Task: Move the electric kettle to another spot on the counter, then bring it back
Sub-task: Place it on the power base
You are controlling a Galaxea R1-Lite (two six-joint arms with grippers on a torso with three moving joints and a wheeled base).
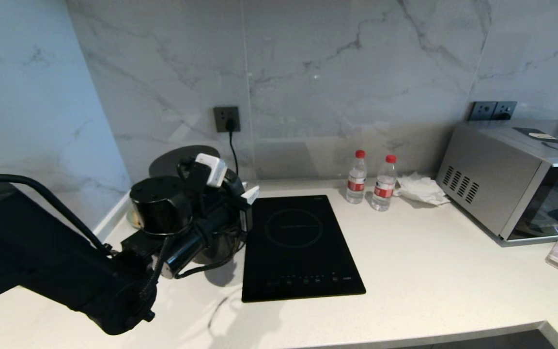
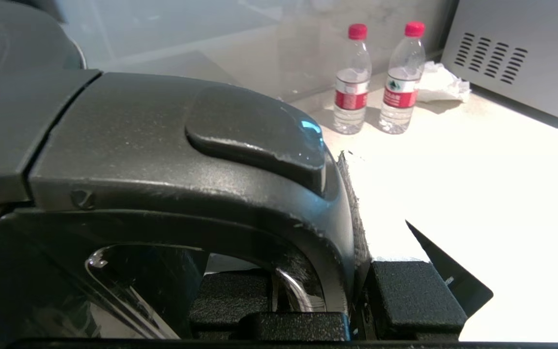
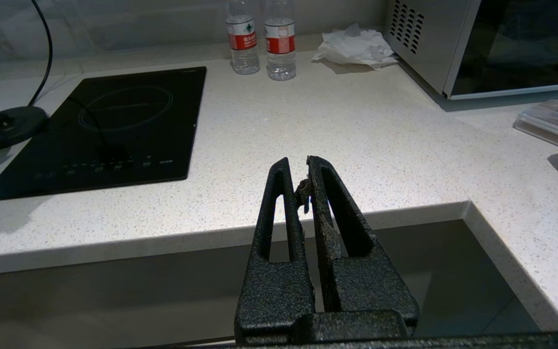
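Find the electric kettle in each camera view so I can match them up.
Head view: electric kettle at left, beside the hob, left gripper on its handle.
Left wrist view: its handle fills the frame.
Right wrist view: not in it.
Shared landmark: two red-capped water bottles.

The induction hob (image 1: pixel 298 247) lies on the counter (image 1: pixel 429 271), near the centre of the head view. The electric kettle (image 1: pixel 160 206) is just left of the hob, with the left gripper (image 1: pixel 230 203) at its handle (image 2: pixel 259 145). Two water bottles (image 1: pixel 356 177) stand behind the hob's right corner, against the wall. Crumpled tissue (image 1: pixel 422 189) lies between the bottles and the microwave (image 1: pixel 511 179), which occupies the counter's right end. The kettle base (image 3: pixel 5 126) sits left of the hob.
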